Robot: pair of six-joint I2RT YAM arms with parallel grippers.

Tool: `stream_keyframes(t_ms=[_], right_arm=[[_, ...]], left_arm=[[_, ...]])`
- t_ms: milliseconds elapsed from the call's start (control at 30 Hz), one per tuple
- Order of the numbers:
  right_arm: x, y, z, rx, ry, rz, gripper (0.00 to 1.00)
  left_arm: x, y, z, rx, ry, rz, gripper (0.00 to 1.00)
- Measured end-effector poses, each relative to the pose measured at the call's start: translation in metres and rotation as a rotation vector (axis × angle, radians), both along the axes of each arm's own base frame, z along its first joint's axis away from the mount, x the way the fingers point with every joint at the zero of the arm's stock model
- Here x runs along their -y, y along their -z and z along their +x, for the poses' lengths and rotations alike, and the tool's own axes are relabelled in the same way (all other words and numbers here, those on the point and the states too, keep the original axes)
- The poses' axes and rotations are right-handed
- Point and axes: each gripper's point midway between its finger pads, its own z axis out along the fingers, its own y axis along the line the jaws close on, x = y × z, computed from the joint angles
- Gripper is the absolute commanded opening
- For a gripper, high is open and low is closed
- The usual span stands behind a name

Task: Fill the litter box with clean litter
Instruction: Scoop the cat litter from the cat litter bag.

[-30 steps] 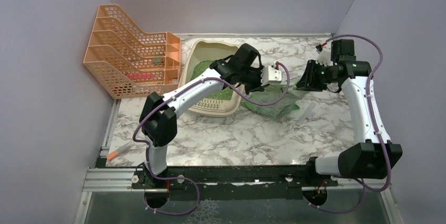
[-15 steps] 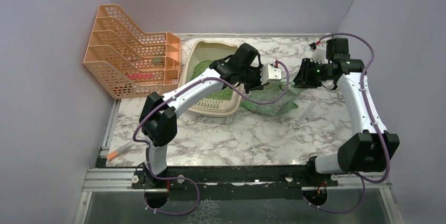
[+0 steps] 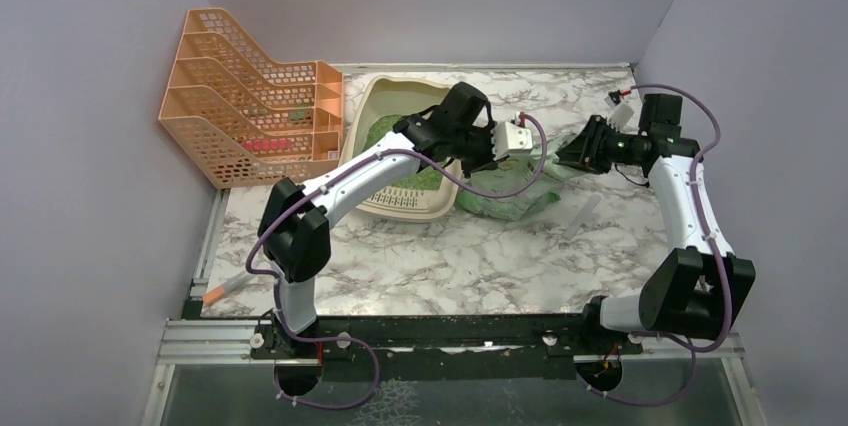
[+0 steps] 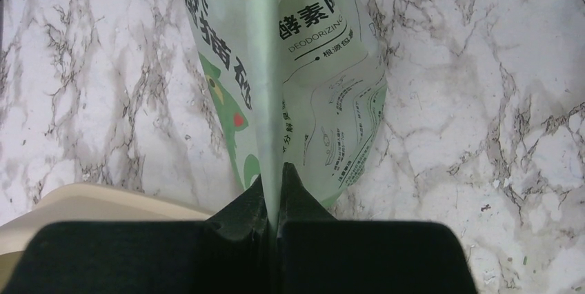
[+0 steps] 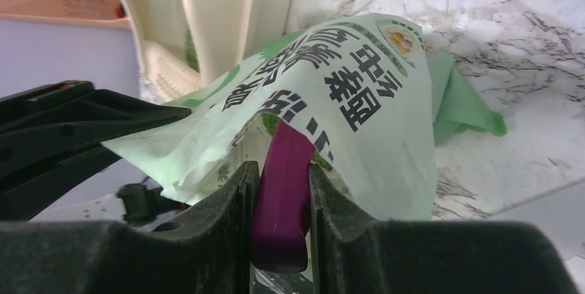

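Observation:
The beige litter box stands at the back centre, with green clean litter lying in it. To its right the soft green printed bag slumps on the marble. My left gripper reaches over the box and is shut on a fold of the bag's edge, holding it up. My right gripper faces it at the bag's mouth, shut on the handle of the magenta scoop. The scoop's far end goes under the bag film and is hidden. A little green litter inside the bag is visible.
An orange mesh file rack stands at the back left beside the box. A white strip lies right of the bag. An orange-tipped pen rests at the table's near left edge. Walls close in left, back and right.
The right arm's wrist has turned, while its fingers stay at the bag's mouth with the scoop. The left arm has barely moved.

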Motion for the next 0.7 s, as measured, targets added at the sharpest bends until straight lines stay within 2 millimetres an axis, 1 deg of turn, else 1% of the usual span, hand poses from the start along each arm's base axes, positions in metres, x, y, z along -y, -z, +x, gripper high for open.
stream_keyframes(t_ms=[133, 267, 467, 567, 600, 700], right_arm=[[0.006, -0.008, 0.0, 0.031, 0.02, 0.158, 0.01], [0.014, -0.017, -0.005, 0.055, 0.032, 0.313, 0.01], [0.027, -0.023, -0.015, 0.105, 0.076, 0.439, 0.01], [0.038, -0.023, -0.021, 0.118, 0.13, 0.48, 0.01], [0.041, -0.024, -0.023, 0.124, 0.148, 0.487, 0.01], [0.046, -0.029, -0.03, 0.148, 0.195, 0.502, 0.01]], left_arm=[[-0.001, -0.002, 0.0, 0.0, -0.008, -0.007, 0.0], [-0.003, -0.003, 0.002, -0.006, -0.027, -0.018, 0.0], [-0.009, -0.003, 0.01, -0.02, -0.068, -0.041, 0.0], [-0.01, -0.003, 0.013, -0.035, -0.081, -0.054, 0.0], [-0.011, -0.004, 0.013, -0.041, -0.083, -0.058, 0.04], [-0.012, -0.003, 0.014, -0.062, -0.091, -0.066, 0.29]])
